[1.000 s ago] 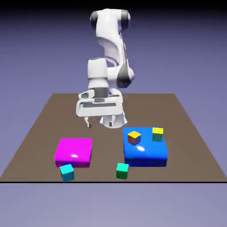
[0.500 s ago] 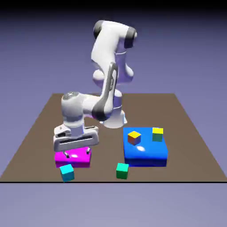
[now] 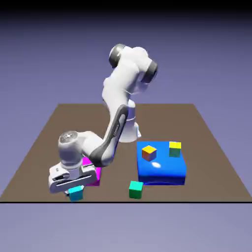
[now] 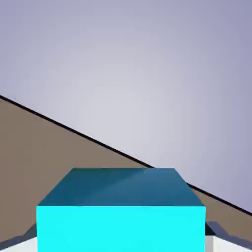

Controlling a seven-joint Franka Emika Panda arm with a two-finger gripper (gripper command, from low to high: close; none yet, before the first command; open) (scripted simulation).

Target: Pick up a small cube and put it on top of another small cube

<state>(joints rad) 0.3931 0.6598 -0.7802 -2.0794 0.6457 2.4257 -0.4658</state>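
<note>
Hand view first: the cyan cube (image 4: 120, 211) is filling the space between the fingertips, so the jaws are pinching it, squared up for a clean lift. Outside, that cube (image 3: 75, 193) is sitting at the table's (image 3: 211, 147) near edge on the exterior view's left, the gripper (image 3: 74, 189) bearing down on it, just in front of the magenta slab (image 3: 94, 173). Waiting to the right is the orange cube (image 3: 149, 152), perching on the blue slab (image 3: 165, 172) — my read, the landing spot.
</note>
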